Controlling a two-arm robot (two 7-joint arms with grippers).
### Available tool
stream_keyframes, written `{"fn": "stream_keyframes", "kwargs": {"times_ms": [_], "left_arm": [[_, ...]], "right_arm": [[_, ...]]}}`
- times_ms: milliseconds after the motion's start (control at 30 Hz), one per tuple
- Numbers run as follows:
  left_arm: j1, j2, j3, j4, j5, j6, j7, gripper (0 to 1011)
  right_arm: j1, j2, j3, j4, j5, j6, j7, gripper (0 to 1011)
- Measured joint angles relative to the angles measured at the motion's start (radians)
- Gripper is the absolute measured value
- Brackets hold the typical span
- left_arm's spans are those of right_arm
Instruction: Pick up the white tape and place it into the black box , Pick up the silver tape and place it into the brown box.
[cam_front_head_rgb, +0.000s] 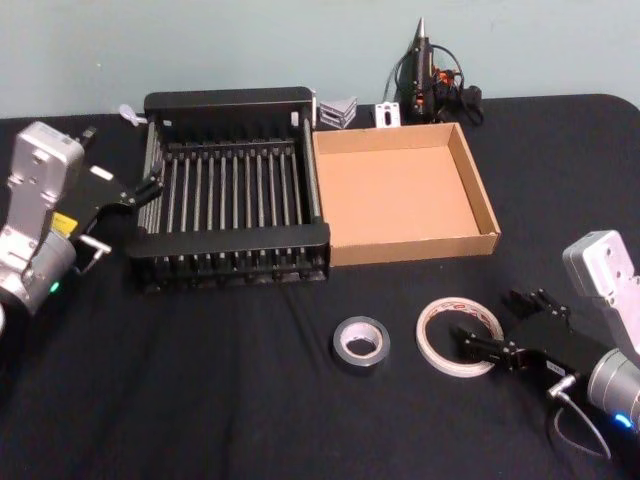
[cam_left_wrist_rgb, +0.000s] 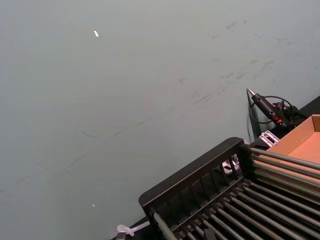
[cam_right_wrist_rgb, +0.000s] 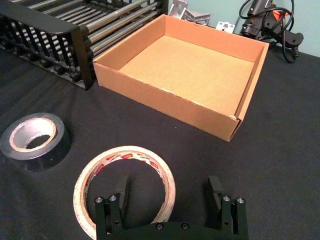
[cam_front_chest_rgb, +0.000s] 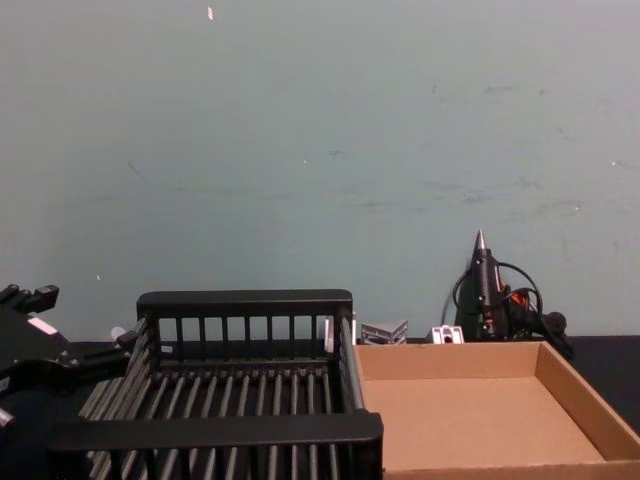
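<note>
The white tape (cam_front_head_rgb: 430, 335) lies flat on the black cloth in front of the brown box (cam_front_head_rgb: 410, 248). My right gripper (cam_front_head_rgb: 470, 345) is open and low at the ring's right side. In the right wrist view one finger (cam_right_wrist_rgb: 121, 187) stands inside the white tape (cam_right_wrist_rgb: 150, 156) and the other outside it, so my right gripper (cam_right_wrist_rgb: 168, 192) straddles the ring's wall. The silver tape (cam_front_head_rgb: 341, 351) (cam_right_wrist_rgb: 60, 147) rests just left of the white ring. The black box (cam_front_head_rgb: 230, 100) stands left of the brown box (cam_right_wrist_rgb: 165, 102). My left gripper (cam_front_head_rgb: 120, 160) hangs open by the crate's left wall.
A glue gun (cam_front_head_rgb: 430, 75) with its cable and small metal brackets (cam_front_head_rgb: 338, 110) sit at the table's back edge behind the boxes. Both boxes hold nothing. Bare black cloth stretches across the front of the table left of the tapes.
</note>
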Motion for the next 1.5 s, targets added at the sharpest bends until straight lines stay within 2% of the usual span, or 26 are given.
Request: {"fn": "stream_keyframes", "kwargs": {"times_ms": [867,1267,1500], "left_arm": [[0.000,0.000,0.000,0.000,0.000,0.000,0.000,1001],[0.000,0.000,0.000,0.000,0.000,0.000,0.000,1001],[0.000,0.000,0.000,0.000,0.000,0.000,0.000,1001]], "right_arm": [[-0.014,-0.050,0.032,0.013,-0.055,0.023,0.035,1003],[-0.012,-0.048,0.030,0.012,-0.052,0.023,0.035,1003],[-0.012,-0.047,0.030,0.012,-0.051,0.023,0.034,835]]}}
